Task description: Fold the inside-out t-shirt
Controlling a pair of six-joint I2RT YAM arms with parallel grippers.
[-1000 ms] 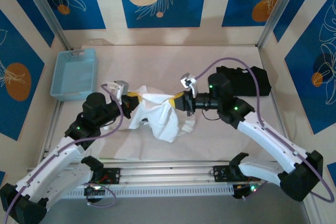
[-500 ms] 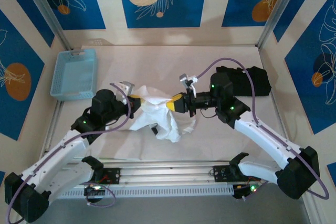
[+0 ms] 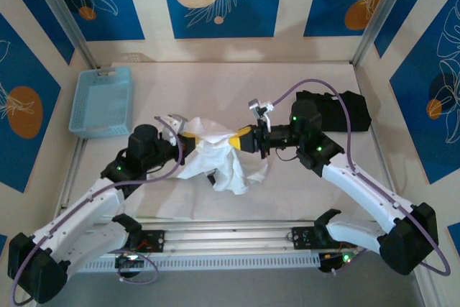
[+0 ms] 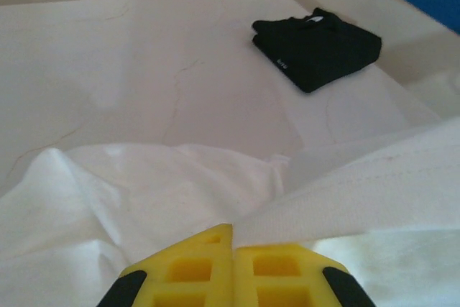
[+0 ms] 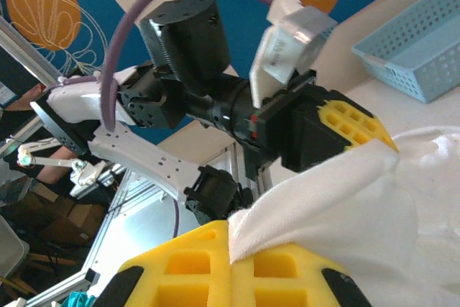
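Two grips: left gripper (image 3: 191, 137) and right gripper (image 3: 238, 139) each clamped tight on the t-shirt (image 3: 226, 168).
Shirt axis: pinched edge spans left to right between them.

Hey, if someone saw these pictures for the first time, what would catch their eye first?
The white t-shirt hangs bunched up mid-table, stretched between the two arms. The left end effector and the right end effector, both yellow-tipped, are shut on its cloth. A folded black garment lies at the far right and a blue basket at the far left.
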